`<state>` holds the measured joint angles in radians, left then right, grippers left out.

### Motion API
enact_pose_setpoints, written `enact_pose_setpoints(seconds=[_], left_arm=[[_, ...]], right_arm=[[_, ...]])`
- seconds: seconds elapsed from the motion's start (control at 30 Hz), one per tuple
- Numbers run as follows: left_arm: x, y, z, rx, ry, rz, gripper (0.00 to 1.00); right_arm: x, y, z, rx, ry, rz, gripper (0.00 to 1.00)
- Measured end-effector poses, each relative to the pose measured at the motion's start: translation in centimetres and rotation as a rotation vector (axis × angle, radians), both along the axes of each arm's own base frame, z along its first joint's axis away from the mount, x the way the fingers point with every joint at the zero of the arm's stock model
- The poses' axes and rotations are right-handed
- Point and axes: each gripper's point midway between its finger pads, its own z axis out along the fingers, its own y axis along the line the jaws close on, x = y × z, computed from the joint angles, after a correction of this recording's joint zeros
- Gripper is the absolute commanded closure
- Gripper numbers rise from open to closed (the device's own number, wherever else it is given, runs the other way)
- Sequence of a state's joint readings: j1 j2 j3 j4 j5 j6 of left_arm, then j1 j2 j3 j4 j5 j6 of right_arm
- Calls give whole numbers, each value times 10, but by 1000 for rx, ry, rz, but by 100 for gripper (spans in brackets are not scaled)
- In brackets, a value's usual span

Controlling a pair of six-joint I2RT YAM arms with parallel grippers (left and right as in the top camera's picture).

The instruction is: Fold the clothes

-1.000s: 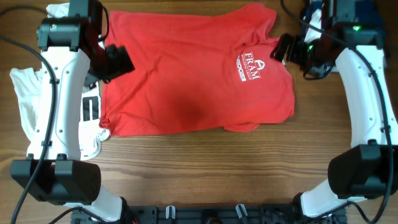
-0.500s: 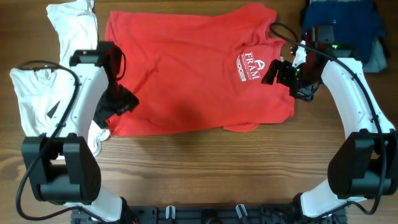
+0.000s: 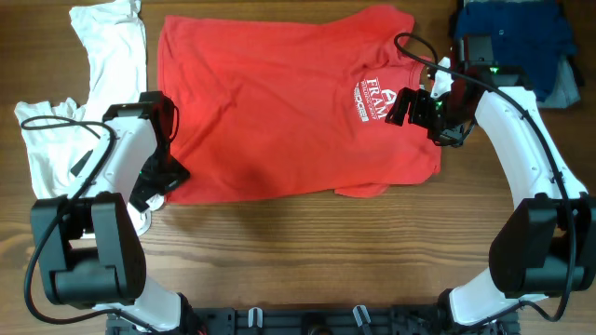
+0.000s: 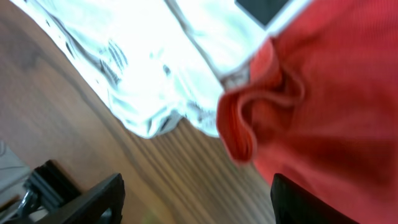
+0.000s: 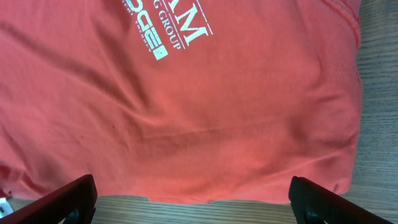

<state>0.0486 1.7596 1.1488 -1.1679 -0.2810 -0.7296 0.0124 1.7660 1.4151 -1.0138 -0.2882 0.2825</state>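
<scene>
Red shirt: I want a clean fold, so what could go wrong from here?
1. The red shirt has its corner curled beside the white shirt, so the open left gripper might pinch both garments.
2. Gripping that rolled corner could lock in a crease.
3. The open right gripper hovers over flat cloth inside the edge, so it may only bunch the top layer.

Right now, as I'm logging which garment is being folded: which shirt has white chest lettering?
The red T-shirt spread mid-table, lettering beside the right gripper; the white shirt at left and blue garments top right show none.
</scene>
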Motion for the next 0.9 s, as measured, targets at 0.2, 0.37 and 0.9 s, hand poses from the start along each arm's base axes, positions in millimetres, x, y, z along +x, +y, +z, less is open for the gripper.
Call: enact_pose_setpoints(seconds=[0.2, 0.37, 0.9], left_arm=[[25, 6, -12, 10, -131, 40, 44], [33, 4, -20, -4, -179, 48, 47], [30, 3, -24, -10, -174, 55, 96]], right_arm=[[2, 0, 0, 0, -10, 0, 0], [3, 0, 1, 1, -11, 0, 0], [5, 0, 1, 1, -20, 0, 0]])
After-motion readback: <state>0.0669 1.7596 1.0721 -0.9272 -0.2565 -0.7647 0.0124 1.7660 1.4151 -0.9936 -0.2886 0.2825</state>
